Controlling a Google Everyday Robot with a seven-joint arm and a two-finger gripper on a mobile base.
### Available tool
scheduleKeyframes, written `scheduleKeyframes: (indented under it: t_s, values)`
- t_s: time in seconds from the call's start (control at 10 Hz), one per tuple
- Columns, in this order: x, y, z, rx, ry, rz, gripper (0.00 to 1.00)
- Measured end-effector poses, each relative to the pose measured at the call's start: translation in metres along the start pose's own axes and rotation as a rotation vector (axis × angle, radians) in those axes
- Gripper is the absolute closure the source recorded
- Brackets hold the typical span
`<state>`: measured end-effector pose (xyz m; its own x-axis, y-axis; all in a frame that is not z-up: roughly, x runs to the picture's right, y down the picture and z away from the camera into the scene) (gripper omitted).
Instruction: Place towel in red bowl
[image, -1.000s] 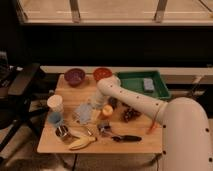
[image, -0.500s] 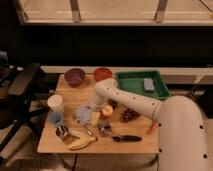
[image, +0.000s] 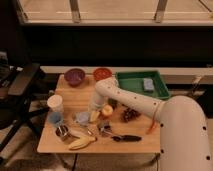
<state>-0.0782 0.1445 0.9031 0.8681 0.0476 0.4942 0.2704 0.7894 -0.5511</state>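
Note:
The red bowl (image: 102, 74) stands at the back of the wooden table (image: 135, 142), next to a purple bowl (image: 74, 76). A pale bluish crumpled towel (image: 81, 118) lies on the table left of centre. My white arm reaches in from the right, bends near the red bowl and points down. My gripper (image: 93, 111) hangs low over the table at the towel's right edge, beside a yellow-red fruit (image: 106, 111). I cannot tell whether it touches the towel.
A green tray (image: 131, 82) holding a blue sponge (image: 148, 84) sits at the back right. A white cup (image: 55, 103), a blue cup (image: 55, 119), a metal cup (image: 62, 132), a banana (image: 80, 144), grapes (image: 130, 115) and a black-handled tool (image: 124, 138) are spread around. A chair (image: 22, 95) stands to the left.
My arm has swung a little to the left and lowered, bringing the gripper closer to the towel. The towel has bunched up smaller; the other objects on the table have not moved.

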Motion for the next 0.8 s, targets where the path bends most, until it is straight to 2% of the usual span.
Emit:
scheduleKeyframes:
  t_s: [0.4, 0.6, 0.8]
  values:
    - [0.002, 0.002, -0.003, -0.005, 0.003, 0.0, 1.0]
    - [0.008, 0.004, -0.017, 0.016, -0.039, 0.03, 1.0]
    - [0.003, 0.003, -0.016, 0.014, -0.045, 0.026, 1.0]
